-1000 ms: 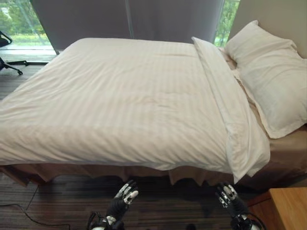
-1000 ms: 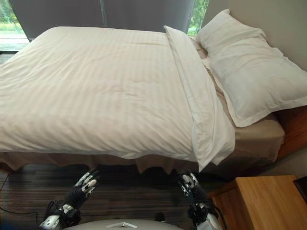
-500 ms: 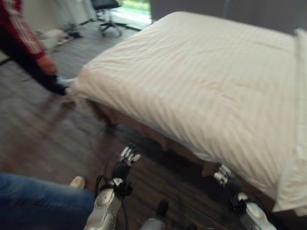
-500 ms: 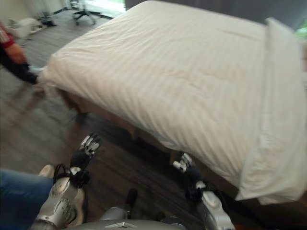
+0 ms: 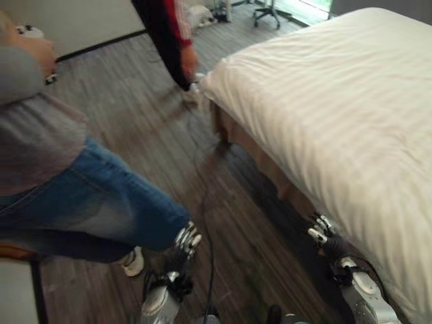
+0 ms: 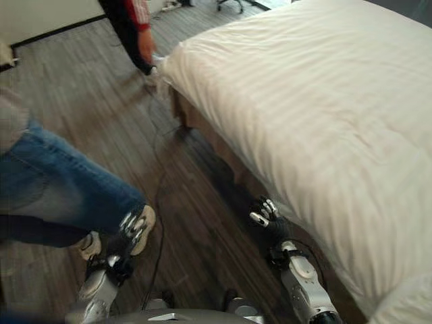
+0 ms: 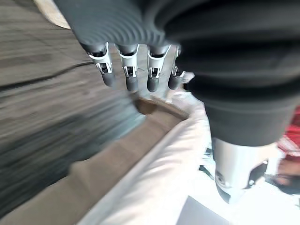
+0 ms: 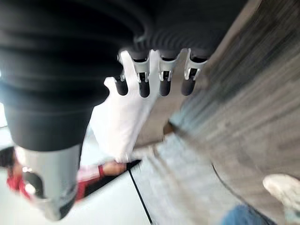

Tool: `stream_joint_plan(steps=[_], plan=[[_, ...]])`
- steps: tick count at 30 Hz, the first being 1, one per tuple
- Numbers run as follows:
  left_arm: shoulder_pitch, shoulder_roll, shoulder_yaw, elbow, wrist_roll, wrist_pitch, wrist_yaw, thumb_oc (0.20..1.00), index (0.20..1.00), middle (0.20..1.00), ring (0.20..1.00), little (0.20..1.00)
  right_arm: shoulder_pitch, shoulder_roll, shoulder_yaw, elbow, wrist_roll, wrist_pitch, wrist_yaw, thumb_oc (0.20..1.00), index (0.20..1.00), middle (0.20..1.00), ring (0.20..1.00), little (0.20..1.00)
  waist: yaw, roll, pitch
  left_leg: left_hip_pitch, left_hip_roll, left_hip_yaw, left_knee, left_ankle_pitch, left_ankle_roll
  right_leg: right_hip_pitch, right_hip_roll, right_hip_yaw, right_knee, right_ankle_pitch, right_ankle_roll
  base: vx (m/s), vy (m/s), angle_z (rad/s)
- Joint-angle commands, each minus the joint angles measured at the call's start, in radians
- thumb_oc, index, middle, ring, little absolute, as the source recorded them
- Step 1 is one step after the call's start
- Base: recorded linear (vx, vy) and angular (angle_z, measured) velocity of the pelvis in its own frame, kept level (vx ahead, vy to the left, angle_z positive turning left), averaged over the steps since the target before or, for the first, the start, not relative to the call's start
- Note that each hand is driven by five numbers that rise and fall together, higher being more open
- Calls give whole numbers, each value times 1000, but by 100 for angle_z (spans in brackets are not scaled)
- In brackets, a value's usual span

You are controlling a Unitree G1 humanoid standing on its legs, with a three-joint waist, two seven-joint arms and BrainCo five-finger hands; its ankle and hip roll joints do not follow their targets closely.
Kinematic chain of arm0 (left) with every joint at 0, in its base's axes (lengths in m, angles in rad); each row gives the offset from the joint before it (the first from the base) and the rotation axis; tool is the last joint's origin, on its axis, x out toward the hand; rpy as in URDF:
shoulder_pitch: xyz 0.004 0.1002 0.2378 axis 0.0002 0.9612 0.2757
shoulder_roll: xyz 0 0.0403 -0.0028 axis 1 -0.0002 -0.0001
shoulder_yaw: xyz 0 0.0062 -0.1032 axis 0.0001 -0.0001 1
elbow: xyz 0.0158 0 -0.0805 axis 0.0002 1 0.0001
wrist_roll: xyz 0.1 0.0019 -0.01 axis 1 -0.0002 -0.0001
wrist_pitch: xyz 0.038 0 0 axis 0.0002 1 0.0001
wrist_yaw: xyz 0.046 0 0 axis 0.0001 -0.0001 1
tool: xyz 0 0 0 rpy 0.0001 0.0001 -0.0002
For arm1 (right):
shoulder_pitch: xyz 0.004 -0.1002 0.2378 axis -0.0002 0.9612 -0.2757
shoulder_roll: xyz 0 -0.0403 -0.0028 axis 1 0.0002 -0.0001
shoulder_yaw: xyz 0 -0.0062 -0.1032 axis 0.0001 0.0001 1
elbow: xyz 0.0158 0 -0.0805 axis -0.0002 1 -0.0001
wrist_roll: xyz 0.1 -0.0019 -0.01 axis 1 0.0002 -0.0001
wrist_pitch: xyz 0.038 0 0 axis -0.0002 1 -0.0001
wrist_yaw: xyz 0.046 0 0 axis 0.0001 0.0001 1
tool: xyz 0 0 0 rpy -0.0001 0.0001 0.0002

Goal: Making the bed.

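Observation:
The bed's white striped duvet (image 5: 337,101) lies smooth over the mattress on the right and hangs over a beige bed skirt (image 5: 270,177). My left hand (image 5: 181,244) hovers low over the wooden floor, away from the bed, fingers (image 7: 131,77) straight and holding nothing. Just beside the bed's near edge, my right hand (image 5: 322,233) is also open and empty, its fingers (image 8: 150,82) straight. Neither hand touches the bedding.
A person in blue jeans (image 5: 88,209) stands close on the left, one shoe (image 5: 133,260) near my left hand. Another person in a red sleeve (image 5: 181,47) bends at the duvet's far corner (image 5: 209,81). An office chair (image 5: 266,10) stands beyond.
The camera has swung left: the pillows have left the picture, and more floor and the two people now show. Both hands stay low and open.

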Motion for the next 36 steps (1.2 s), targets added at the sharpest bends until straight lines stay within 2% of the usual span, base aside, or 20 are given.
stream_joint_plan(steps=[1, 5, 13, 23, 28, 36], plan=[[5, 52, -6, -55, 23, -46, -37, 1000, 1000, 1000, 1000, 1000, -8, 42, 18, -22, -9, -49, 4, 1000, 1000, 1000, 1000, 1000, 9, -24, -75, -33, -42, -40, 6, 0, 27, -95, -70, 71, 15, 58, 127, -16, 167, 15], [19, 65, 5, -36, 56, -48, -36, 1000, 1000, 1000, 1000, 1000, -29, 33, 77, -20, -68, -32, 34, 1000, 1000, 1000, 1000, 1000, 30, -37, -72, -30, -63, -57, 14, -13, 48, -89, -81, 94, 16, 63, 132, 1, 113, 9], [64, 59, 24, -24, 62, -34, -47, 1000, 1000, 1000, 1000, 1000, 22, 15, 49, -31, -123, -21, 34, 1000, 1000, 1000, 1000, 1000, 35, -60, -78, -4, -79, -43, 11, -34, 70, -72, -89, 119, 12, 75, 146, 29, 56, -6], [51, 41, -17, -27, 41, -18, -62, 1000, 1000, 1000, 1000, 1000, 40, 38, 56, -2, -95, -16, 41, 1000, 1000, 1000, 1000, 1000, 18, -69, -110, 36, -65, -13, 6, -50, 66, -46, -75, 143, -23, 78, 149, 50, -1, -14], [57, 39, -17, -25, 27, -14, -66, 1000, 1000, 1000, 1000, 1000, 44, 51, 41, 11, -42, -15, 45, 1000, 1000, 1000, 1000, 1000, 14, -65, -112, 44, -62, -9, 6, -52, 63, -36, -74, 145, -26, 77, 150, 26, -12, -5], [58, 34, -14, -27, 18, -18, -68, 1000, 1000, 1000, 1000, 1000, 46, 46, 41, -5, -51, -20, 50, 1000, 1000, 1000, 1000, 1000, 15, -57, -117, 49, -62, -11, 6, -53, 62, -31, -73, 144, -25, 73, 150, 0, 0, 0]])
